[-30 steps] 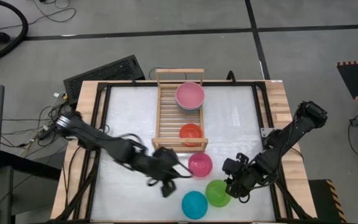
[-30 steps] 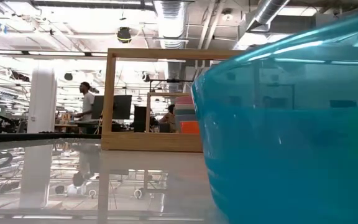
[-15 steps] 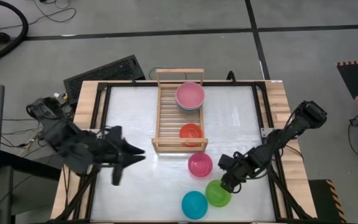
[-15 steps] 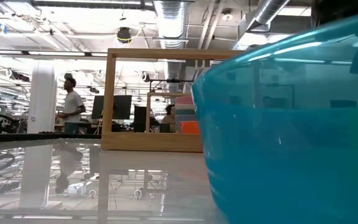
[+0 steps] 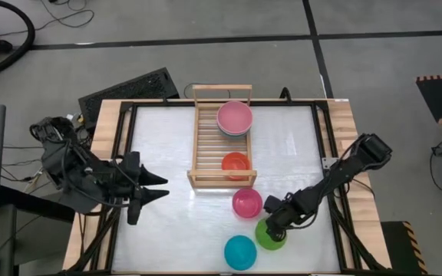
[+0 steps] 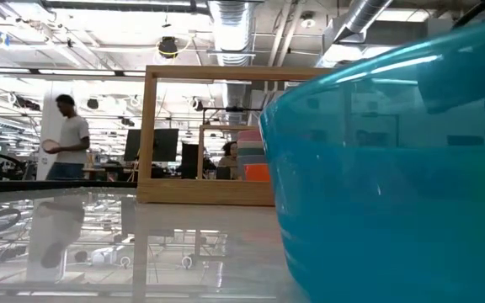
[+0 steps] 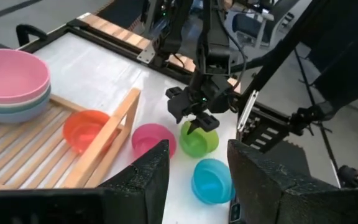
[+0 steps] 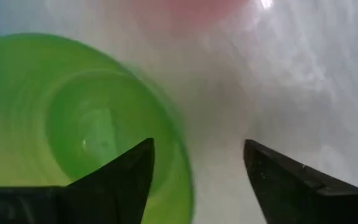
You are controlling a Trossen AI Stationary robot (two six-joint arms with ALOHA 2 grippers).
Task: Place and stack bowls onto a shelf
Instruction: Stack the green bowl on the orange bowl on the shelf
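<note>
On the shelf [image 5: 206,146] sit a stack of larger bowls topped by the light pink bowl [image 5: 235,116] and the orange-red bowl [image 5: 235,163]. Three remain on the surface [image 5: 298,146]. The right hand [image 5: 276,222], fingers spread and empty, straddles the lime green bowl's [image 5: 271,238] rim; the magenta bowl [image 5: 247,202] lies just beyond it, the cyan bowl [image 5: 240,252] beside. The left hand [image 5: 159,188], open and empty, waits well apart.

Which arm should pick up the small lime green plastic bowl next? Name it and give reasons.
Right. The right gripper hangs open at the lime green plastic bowl's rim; the left gripper waits near the table's left edge.
</note>
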